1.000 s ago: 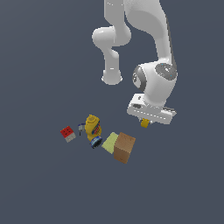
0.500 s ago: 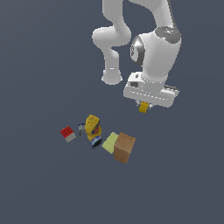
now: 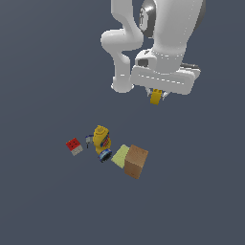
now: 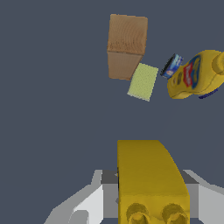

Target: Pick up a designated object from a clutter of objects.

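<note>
The designated object (image 3: pixel 155 97) is a small yellow-orange lumpy piece held between the fingers of my gripper (image 3: pixel 156 97), high above the floor. In the wrist view the designated object (image 4: pixel 148 179) fills the foreground with two round studs showing, and the gripper (image 4: pixel 146 197) is shut on it. The rest of the clutter lies below: a red-and-white cube (image 3: pixel 74 146), a yellow bottle-like object (image 3: pixel 102 141) with blue parts, a pale green flat block (image 3: pixel 120 155) and a brown box (image 3: pixel 136 161). The wrist view shows the brown box (image 4: pixel 126 43), green block (image 4: pixel 143 81) and yellow bottle (image 4: pixel 197 74).
The arm's white links and base (image 3: pixel 124 72) stand behind the clutter. A dark grey floor (image 3: pixel 48 206) stretches all around the objects.
The gripper has risen steadily with the designated object shut in it, well above the clutter. The cube, bottle, green block and brown box have not moved.
</note>
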`<act>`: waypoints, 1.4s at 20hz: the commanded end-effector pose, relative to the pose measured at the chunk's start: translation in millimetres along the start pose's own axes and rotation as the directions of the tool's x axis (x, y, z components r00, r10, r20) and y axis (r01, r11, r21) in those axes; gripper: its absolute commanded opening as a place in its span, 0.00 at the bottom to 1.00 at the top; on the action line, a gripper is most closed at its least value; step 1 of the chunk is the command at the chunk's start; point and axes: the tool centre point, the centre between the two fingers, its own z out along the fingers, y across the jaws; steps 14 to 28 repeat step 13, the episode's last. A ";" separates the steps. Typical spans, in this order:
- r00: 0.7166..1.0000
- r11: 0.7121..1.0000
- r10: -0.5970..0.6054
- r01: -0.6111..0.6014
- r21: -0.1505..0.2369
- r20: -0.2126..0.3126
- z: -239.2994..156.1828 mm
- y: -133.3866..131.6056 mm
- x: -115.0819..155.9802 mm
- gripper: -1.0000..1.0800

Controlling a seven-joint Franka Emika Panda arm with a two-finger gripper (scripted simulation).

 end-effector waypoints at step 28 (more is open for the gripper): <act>1.000 1.000 0.001 -0.001 -0.001 0.000 -53.5 15.6 -4.6 0.00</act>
